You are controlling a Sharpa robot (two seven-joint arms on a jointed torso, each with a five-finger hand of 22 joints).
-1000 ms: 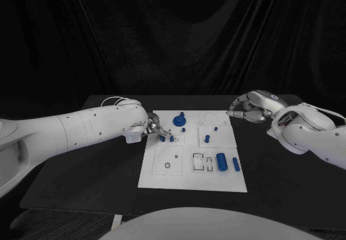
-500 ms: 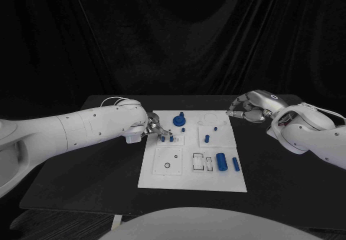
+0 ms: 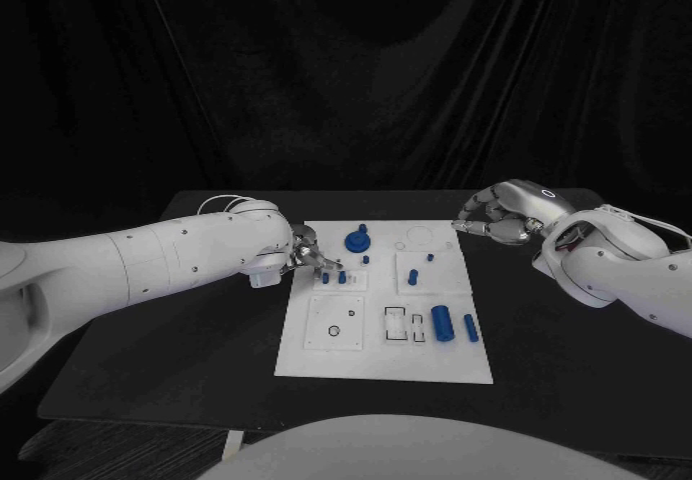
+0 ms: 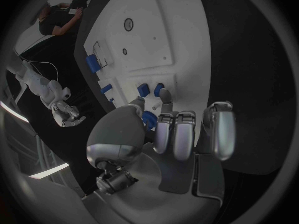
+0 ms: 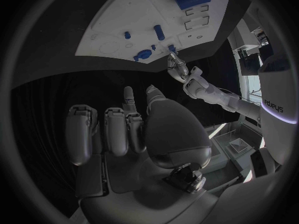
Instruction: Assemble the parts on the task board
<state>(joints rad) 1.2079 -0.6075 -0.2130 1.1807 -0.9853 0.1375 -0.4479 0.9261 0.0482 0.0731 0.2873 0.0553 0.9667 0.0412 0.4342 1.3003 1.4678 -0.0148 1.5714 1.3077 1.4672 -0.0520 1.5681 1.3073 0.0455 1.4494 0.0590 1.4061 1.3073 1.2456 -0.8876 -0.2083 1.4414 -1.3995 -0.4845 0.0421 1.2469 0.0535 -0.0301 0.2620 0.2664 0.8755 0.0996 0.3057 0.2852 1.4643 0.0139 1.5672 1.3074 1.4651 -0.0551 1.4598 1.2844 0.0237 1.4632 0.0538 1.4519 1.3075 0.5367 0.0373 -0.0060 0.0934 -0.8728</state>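
The white task board [image 3: 378,352] lies mid-table. My left hand [image 3: 309,258] hovers at its left edge, fingers pointing down beside two small blue pegs [image 3: 333,279], which show again just past the fingertips [image 4: 151,89]. Nothing sits in its grasp, and one fingertip [image 4: 166,95] is close to the nearer peg. A blue round knob [image 3: 358,240] stands just right of that hand. More blue pegs [image 3: 414,276] stand on the right half, and a blue cylinder [image 3: 443,323] lies beside a thin blue bar [image 3: 472,328]. My right hand [image 3: 498,216] hangs by the far right corner, fingers curled in, holding nothing.
The board has empty cut-outs [image 3: 335,328] on its near left and slots [image 3: 404,324] by the cylinder. Bare black table [image 3: 173,350] runs left, right and in front of the board. A black curtain closes off the back.
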